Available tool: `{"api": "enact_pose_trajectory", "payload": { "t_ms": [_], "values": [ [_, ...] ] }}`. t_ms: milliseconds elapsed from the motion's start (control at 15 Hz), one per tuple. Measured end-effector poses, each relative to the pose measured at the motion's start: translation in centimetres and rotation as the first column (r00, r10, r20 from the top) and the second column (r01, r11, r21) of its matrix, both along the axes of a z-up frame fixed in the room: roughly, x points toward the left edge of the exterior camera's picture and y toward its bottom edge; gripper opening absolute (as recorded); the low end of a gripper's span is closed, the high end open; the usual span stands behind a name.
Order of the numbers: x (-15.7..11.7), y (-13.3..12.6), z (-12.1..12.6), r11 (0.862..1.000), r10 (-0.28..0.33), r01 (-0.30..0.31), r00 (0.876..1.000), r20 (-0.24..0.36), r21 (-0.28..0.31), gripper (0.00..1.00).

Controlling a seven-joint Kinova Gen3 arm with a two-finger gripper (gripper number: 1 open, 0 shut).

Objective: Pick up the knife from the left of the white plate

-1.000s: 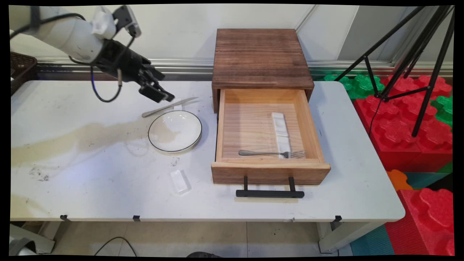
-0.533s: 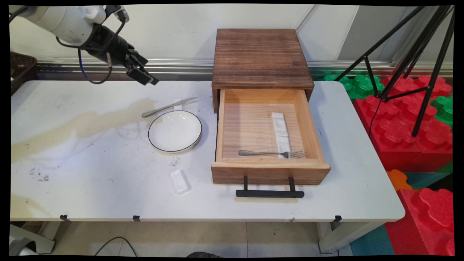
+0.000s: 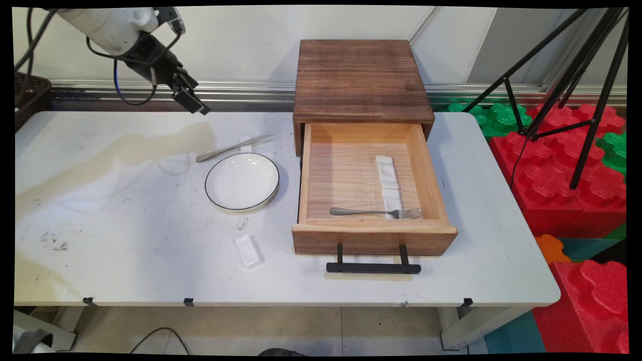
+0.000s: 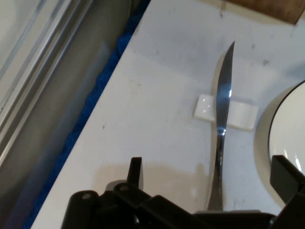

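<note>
White desk [image 3: 125, 260] against a pale wall, seen from above its near side in my main view. At the desk's back edge stands one wooden box [image 3: 358, 80] with its one drawer [image 3: 373, 238] pulled fully open toward the front edge. Inside the drawer lies one fork [image 3: 376, 212], its tines across a white strip [image 3: 388, 180] that may be two small rests end to end; I cannot be sure. Left of the drawer sits one white plate [image 3: 242, 181], empty. Just behind the plate lies one knife [image 3: 234, 148], propped on a small white rest [image 3: 245, 143]. One more rest [image 3: 249, 250] lies alone toward the front edge. My gripper [image 3: 193, 104] hangs in the air over the back edge, left of the knife and apart from it, carrying nothing. One brown basket [image 3: 30, 95] is at the back left corner; a black tripod [image 3: 577, 65] and red and green foam blocks [image 3: 562, 175] stand beyond the right edge.

Hand view: the gripper [image 4: 209, 167] looks down on the knife [image 4: 223, 109], which lies across its rest [image 4: 206, 107] with the plate [image 4: 286, 138] beside it. The fingers [image 4: 136, 169] are spread wide and released, with nothing between them.
</note>
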State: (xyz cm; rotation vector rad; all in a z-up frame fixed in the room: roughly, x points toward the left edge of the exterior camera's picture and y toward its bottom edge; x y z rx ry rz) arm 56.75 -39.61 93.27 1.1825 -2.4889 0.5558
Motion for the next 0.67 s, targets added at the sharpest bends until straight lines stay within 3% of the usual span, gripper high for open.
{"api": "enact_pose_trajectory", "payload": {
  "t_ms": [667],
  "values": [
    [0.9,-4.9,-4.9,0.985,-0.120,0.114,0.992,0.039,0.131,1.00]
  ]
}}
